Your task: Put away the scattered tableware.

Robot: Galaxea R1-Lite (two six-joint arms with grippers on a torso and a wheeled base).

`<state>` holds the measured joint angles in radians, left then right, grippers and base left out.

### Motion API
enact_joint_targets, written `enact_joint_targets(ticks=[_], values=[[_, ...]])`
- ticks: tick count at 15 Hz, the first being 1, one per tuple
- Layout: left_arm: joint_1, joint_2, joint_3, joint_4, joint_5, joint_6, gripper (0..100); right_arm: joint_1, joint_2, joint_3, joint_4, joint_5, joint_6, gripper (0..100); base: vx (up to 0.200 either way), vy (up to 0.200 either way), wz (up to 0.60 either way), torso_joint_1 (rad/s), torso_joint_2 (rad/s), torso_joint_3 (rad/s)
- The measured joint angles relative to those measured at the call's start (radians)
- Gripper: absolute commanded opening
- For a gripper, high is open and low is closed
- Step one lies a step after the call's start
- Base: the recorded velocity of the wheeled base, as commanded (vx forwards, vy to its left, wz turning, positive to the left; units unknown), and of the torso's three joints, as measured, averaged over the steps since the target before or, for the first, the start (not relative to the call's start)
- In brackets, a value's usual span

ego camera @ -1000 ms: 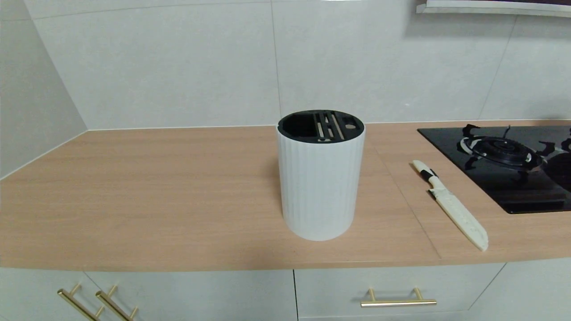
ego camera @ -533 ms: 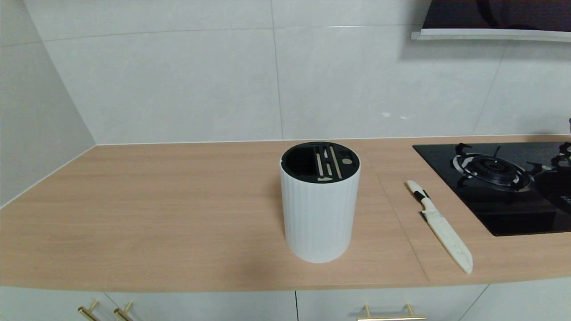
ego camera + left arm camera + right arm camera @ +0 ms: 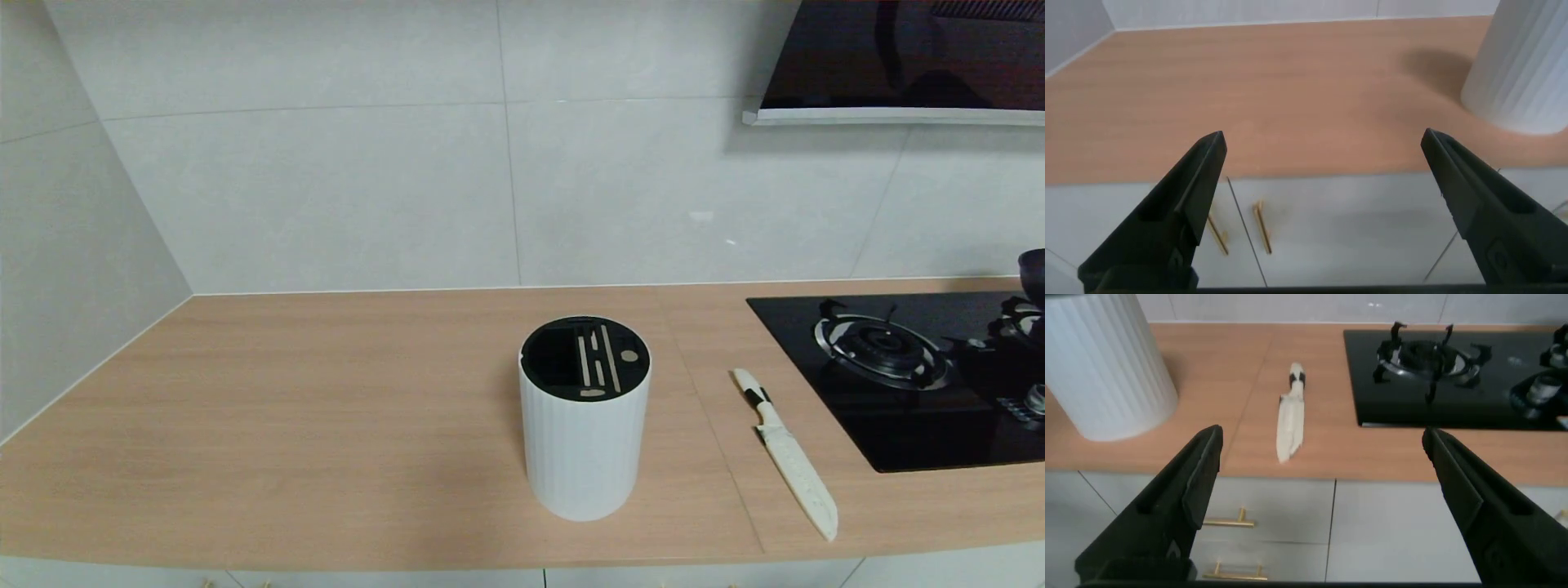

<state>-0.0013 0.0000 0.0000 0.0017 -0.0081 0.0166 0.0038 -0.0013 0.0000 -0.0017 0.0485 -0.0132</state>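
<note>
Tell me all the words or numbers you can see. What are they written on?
None can be read.
The holder, the knife and the hood bear no writing.
The stove has small marks near its right edge, too small to read.

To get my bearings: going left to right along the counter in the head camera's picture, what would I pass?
white ribbed knife holder → knife lying flat → black gas hob

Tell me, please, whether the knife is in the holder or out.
Out: the knife lies flat on the counter beside the white holder.
</note>
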Motion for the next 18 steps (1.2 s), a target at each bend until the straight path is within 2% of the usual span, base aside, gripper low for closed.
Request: enact_joint_targets(ticks=[7, 18], values=[[0.0, 0.0, 0.0, 0.0, 0.0, -0.001, 100, 0.0, 0.0, 0.0, 0.0, 0.0, 0.0, 100, 0.0, 0.0, 0.0, 0.18, -0.37, -0.194], [0.0, 0.0, 0.0, 0.0, 0.0, 0.0, 100, 0.0, 0.0, 0.0, 0.0, 0.004, -0.009, 100, 0.0, 0.0, 0.0, 0.0, 0.0, 0.0]])
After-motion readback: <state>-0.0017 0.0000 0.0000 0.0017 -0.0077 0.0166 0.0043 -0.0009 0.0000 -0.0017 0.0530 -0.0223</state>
